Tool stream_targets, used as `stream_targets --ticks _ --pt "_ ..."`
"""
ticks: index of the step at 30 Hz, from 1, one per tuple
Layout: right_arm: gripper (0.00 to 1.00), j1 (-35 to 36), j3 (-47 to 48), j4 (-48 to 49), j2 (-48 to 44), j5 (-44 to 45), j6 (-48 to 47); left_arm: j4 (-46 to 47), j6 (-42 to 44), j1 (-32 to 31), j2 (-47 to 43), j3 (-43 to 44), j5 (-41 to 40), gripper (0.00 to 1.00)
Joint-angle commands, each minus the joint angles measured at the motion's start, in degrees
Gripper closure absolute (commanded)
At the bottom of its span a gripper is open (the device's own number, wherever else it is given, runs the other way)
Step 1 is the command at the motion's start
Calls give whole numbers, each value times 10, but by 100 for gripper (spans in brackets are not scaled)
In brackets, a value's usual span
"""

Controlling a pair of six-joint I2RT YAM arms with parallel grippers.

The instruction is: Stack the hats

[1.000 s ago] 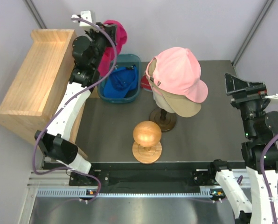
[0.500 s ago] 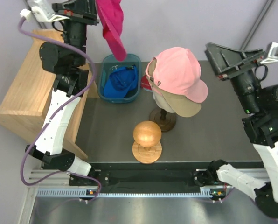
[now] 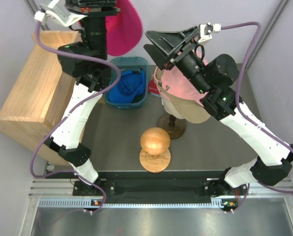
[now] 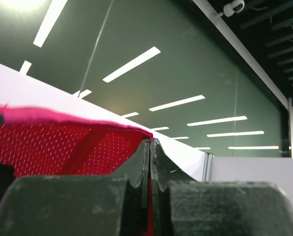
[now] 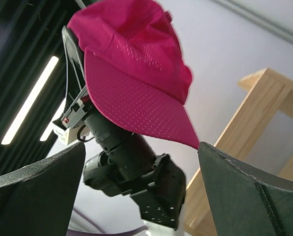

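My left gripper is raised high at the back left and is shut on the magenta hat, which hangs from it; the wrist view shows the jaws pinching magenta cloth. My right gripper is open and empty, raised and pointing at the magenta hat, its brim just above the gap between the fingers. The light pink hat sits over the tan hat on the mannequin stand. The royal blue hat lies in the teal bin.
A wooden ball on a stand is in front of the mannequin base. An open wooden box stands at the left edge. A small red thing lies beside the bin.
The left arm has lifted the magenta hat higher and a little right. The right arm has swung up and left across the table, over the pink hat, its open fingers now facing the magenta hat.
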Motion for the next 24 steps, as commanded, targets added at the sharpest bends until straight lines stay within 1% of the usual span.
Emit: stream_targets --ticks 1,4,6,11,19,24 --pt "4 13 35 104 -1 -2 98 65 34 -22 12 19 25 100" --pt "4 15 14 173 12 -1 160 72 65 -54 13 17 43 100" --pt "4 17 12 198 20 -2 173 72 78 -65 13 15 58 100" --pt "4 17 -3 200 11 18 167 88 93 -82 -4 -20 64 100" --pt "4 17 -24 183 -18 40 147 91 183 -83 33 20 56 100" --pt "4 19 -71 180 -45 54 164 104 210 -83 59 44 48 100"
